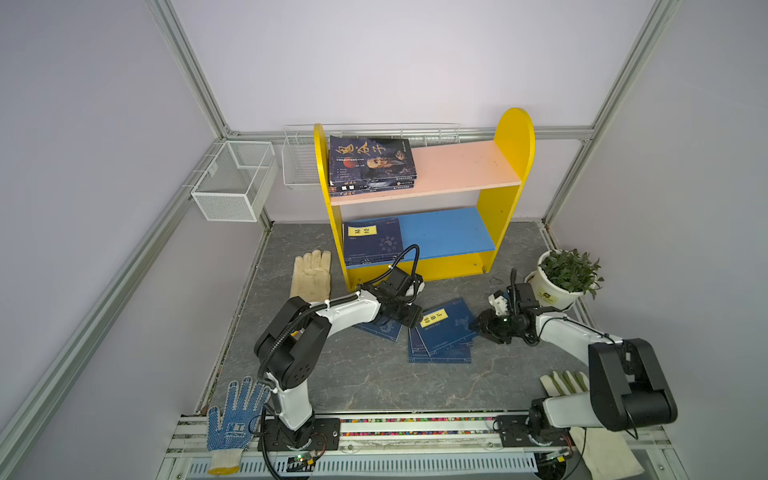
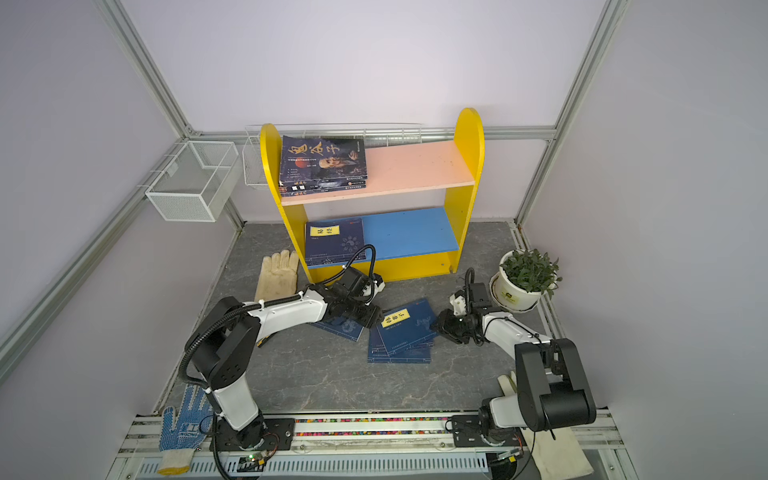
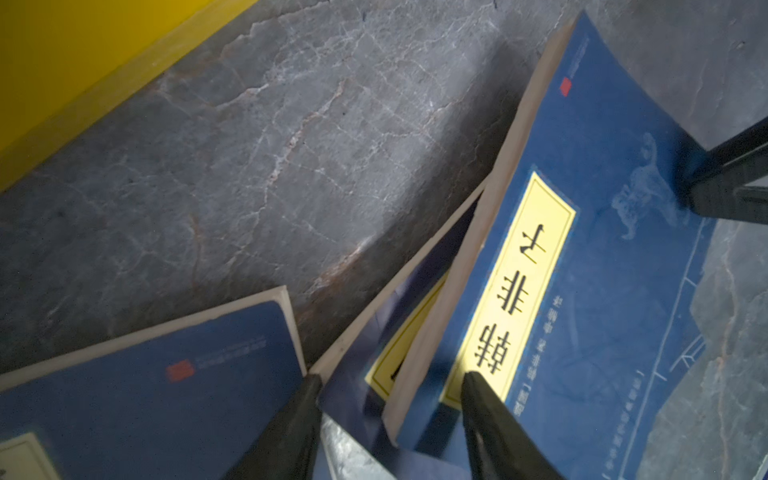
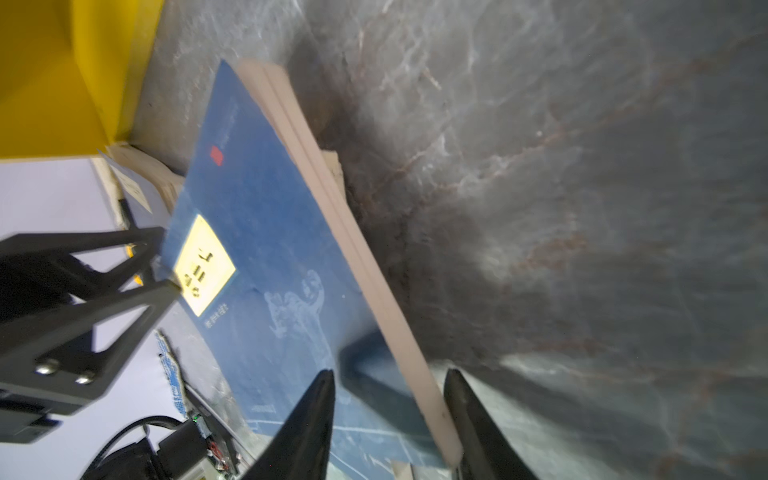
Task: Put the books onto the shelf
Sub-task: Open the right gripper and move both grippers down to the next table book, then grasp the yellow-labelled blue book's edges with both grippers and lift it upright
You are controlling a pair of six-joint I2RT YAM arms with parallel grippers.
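On surface (image 1: 353, 374) near shelf (image 1: 513, 137): loose pile, top navy book (image 1: 446, 324) uppermost. Astride its opposite edges, left end effector (image 3: 390, 376) and right end effector (image 4: 388, 372), both half-wide, not clamped. Risk: pinching two books together, or cover bending and slipping. On pink board (image 1: 465, 166): dark paperbacks (image 1: 370, 160). On blue board (image 1: 449, 232): navy books (image 1: 374, 243).

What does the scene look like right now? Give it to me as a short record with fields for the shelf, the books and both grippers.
Upper board: pink; dark paperbacks stacked at its left end
Lower board: blue; shelved navy books at its left end
Floor: floor stack of navy books; lone navy book beside it
Left gripper: jaws straddle one edge of the top book; grip unclear
Right gripper: jaws straddle its opposite edge; grip unclear
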